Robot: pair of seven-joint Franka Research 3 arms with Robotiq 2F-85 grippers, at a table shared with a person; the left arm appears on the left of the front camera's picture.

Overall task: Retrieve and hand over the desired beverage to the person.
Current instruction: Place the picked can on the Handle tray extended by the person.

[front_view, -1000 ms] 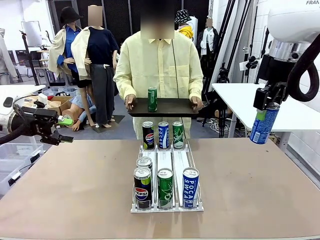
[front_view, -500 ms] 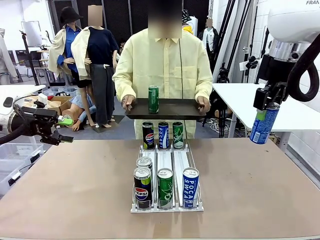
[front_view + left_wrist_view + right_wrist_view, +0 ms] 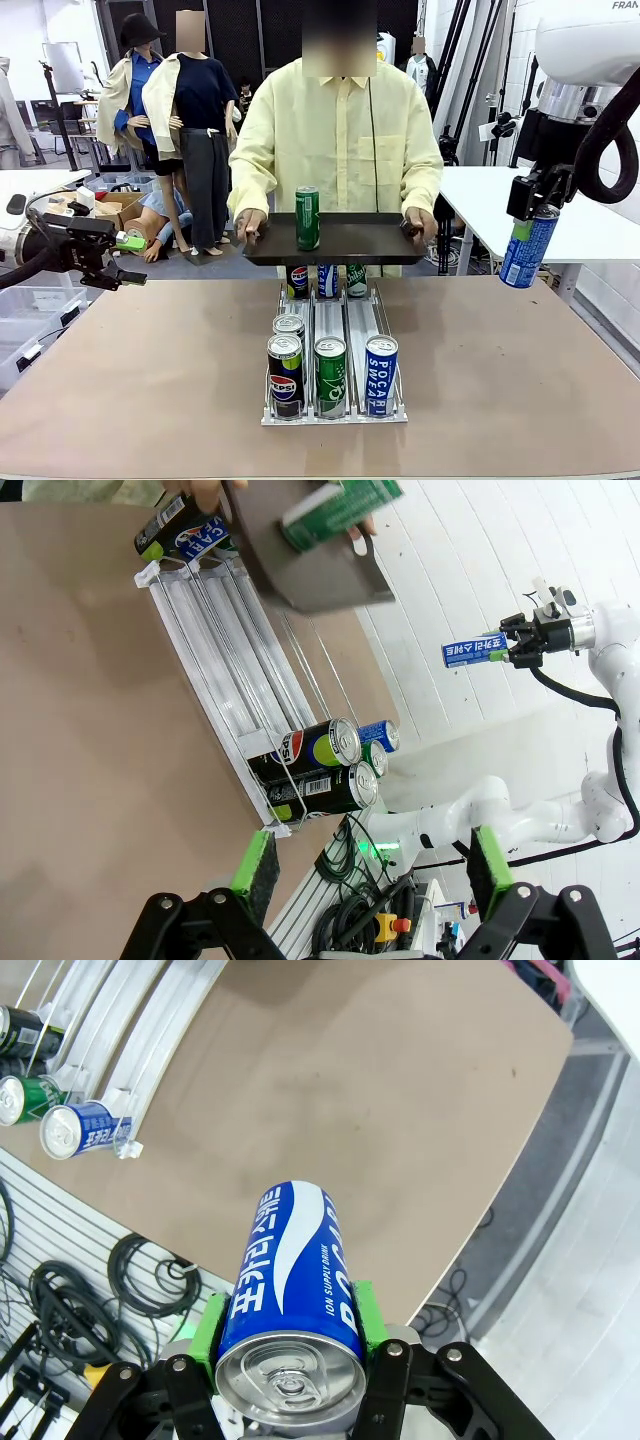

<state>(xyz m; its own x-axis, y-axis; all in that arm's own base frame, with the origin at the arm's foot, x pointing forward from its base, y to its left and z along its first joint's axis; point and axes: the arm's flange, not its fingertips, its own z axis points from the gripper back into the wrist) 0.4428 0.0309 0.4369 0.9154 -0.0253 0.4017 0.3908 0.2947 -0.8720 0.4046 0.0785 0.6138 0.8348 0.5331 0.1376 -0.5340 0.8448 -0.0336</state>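
Change since earlier frame: person (image 3: 340, 140) is seen closer to the table's far edge, and the dark tray (image 3: 375, 240) is held lower and nearer, now hiding the tops of the far row of cans (image 3: 327, 281); both arms are unchanged.
Right gripper (image 3: 532, 203): closed on a blue Pocari Sweat can (image 3: 527, 247), held by its top, hanging upright in the air over the table's right part; in the right wrist view the green pads (image 3: 208, 1338) are pressed to the can's sides.
Left gripper (image 3: 133, 241): jaws spread wide, nothing held, parked off the table's left side.
Done: a can has been lifted clear of the rack (image 3: 334, 415); a green can (image 3: 307, 217) stands on the tray already.
Left: the blue can is judged still to be carried left and far, over to the tray, then released.
Rack contents: Pepsi can (image 3: 285, 374), green can (image 3: 330, 376) and Pocari Sweat can (image 3: 380, 374) at the near end, one more can behind the Pepsi.
Surface: brown tabletop (image 3: 150, 380), bare apart from the rack at its middle.
Room: white table (image 3: 480, 200) far right, storage bins left, tripods and dark curtains behind.
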